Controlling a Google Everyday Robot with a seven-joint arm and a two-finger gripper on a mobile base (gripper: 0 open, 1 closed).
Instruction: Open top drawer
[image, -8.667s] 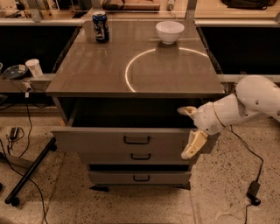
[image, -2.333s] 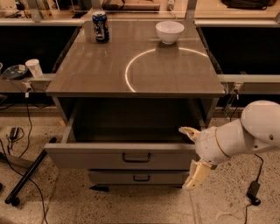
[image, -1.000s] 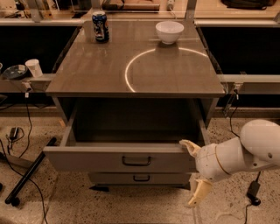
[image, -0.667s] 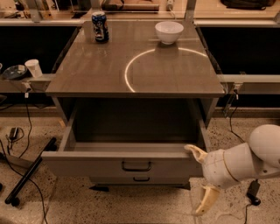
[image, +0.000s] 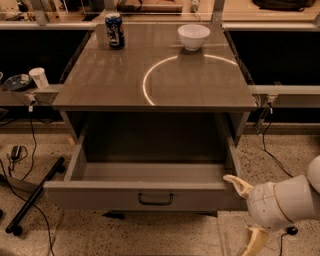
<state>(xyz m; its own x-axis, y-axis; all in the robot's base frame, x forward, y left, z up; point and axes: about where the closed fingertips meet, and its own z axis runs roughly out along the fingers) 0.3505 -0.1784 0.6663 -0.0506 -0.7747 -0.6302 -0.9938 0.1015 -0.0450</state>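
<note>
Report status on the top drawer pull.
Gripper open, low right, upper finger at front right corner of top drawer. Drawer well out, handle free. Nothing visible blocking its front.

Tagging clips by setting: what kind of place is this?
Probably a robot lab or workshop, not a home: loose cables on a speckled floor, benches flanking a grey cabinet with a can and bowl on top. The gripper sits at the front right corner of the open top drawer.
</note>
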